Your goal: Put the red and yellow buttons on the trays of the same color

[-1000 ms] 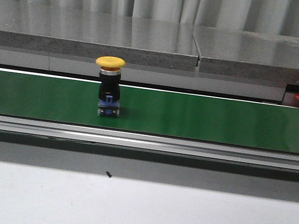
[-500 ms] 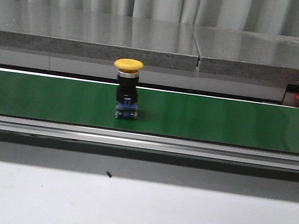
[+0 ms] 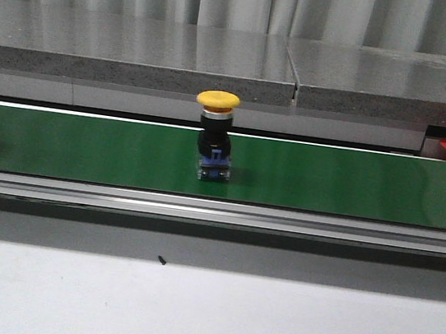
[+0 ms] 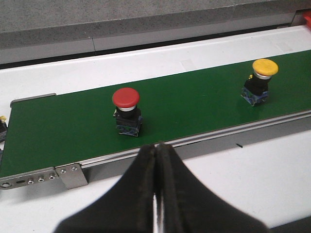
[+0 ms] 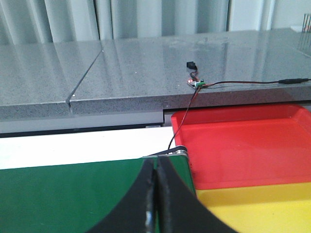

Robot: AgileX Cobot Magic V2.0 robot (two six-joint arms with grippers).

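Yellow button point(image 3: 214, 136) stands upright near the middle of the green conveyor belt point(image 3: 354, 182), with the red button point(image 4: 127, 111) upright on the same belt well apart from it, towards the robot's left and half cut off at the front view's edge; neither is held; the left gripper point(image 4: 156, 160) and the right gripper point(image 5: 155, 177) both show their fingers pressed together, hovering short of the belt; to pick cleanly, I judge each should spread first, then close on the dark body under the cap rather than on the domed cap itself; the red tray point(image 5: 243, 145) and yellow tray point(image 5: 257, 208) sit side by side just past the belt's right end; both trays are cropped, and the front view catches only a red corner.
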